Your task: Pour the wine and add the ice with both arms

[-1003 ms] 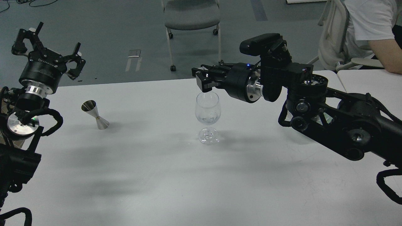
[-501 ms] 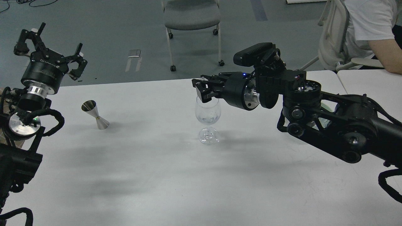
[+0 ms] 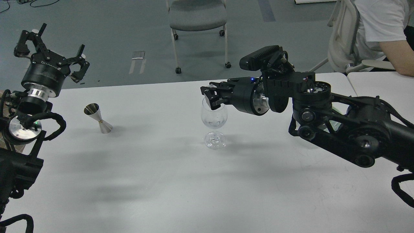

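Note:
A clear wine glass (image 3: 213,116) stands upright at the middle of the white table (image 3: 161,174). Small clear ice cubes (image 3: 213,123) lie in the bottom of its bowl; I cannot make out the wine apart from them. My right gripper (image 3: 212,98) comes in from the right, and its fingertips sit at the glass's rim, just inside the mouth. Its dark fingers are seen side-on, so I cannot tell whether they hold anything. My left gripper (image 3: 51,47) is open and empty, raised at the far left, well away from the glass.
A steel jigger (image 3: 98,118) stands tilted on the table at the left. An office chair (image 3: 197,19) stands behind the table's far edge. A seated person (image 3: 385,29) and a second white table (image 3: 381,84) are at the far right.
My right gripper has come down from just above the glass to its rim and shifted slightly right. The left arm has barely moved.

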Tool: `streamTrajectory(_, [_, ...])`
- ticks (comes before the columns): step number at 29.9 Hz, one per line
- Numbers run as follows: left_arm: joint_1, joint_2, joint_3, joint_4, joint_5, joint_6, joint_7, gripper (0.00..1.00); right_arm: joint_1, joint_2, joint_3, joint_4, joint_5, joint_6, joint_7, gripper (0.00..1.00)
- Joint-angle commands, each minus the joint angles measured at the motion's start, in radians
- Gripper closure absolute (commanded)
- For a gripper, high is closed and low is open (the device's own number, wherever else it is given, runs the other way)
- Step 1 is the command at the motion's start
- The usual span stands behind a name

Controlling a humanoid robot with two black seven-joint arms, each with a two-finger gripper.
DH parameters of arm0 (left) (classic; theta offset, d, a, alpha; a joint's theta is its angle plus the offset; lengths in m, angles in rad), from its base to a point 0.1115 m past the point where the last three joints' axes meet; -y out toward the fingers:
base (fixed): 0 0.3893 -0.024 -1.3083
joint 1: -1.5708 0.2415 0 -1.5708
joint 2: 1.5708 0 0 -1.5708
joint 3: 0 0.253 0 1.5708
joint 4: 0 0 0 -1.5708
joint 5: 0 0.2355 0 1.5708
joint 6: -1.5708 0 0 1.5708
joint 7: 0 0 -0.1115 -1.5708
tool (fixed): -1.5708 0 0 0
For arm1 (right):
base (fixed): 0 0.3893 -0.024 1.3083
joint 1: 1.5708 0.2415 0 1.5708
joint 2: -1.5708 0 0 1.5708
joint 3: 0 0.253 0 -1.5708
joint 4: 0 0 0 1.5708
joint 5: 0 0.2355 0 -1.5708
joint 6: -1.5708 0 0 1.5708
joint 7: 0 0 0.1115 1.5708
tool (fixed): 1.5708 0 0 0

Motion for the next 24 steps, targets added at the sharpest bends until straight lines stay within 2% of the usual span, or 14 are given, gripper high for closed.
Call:
streamTrajectory(1, [0.0,0.001,0.0,0.0,0.0,0.002,0.0,0.02,0.002,-0.006,0.001,-0.002,-0.001,0.0,0.0,0.75])
streamTrajectory(5, [0.0,-0.001,0.002,0.0,0.0,0.002,0.0,0.02,0.003,-0.007,0.001,0.0,0.002,0.0,0.002,0.67])
streamTrajectory(19, [0.0,0.002,-0.003,0.0,0.0,0.0,0.0,0.02,0.005,-0.012,0.009,0.006,0.007,0.0,0.002,0.63])
streamTrajectory(22, [-0.001,0.004,-0.003,0.0,0.0,0.0,0.0,0.02,0.005,-0.01,0.021,0.007,0.007,0.0,0.0,0.47])
streamTrajectory(23, [-0.001,0.004,-0.003,0.0,0.0,0.002,0.002,0.02,0.005,-0.007,0.042,0.009,0.009,-0.001,0.002,0.32])
streamTrajectory(24, [-0.001,0.004,-0.004,0.0,0.0,0.002,0.002,0.02,0.005,-0.003,0.058,0.009,0.009,-0.001,0.002,0.21])
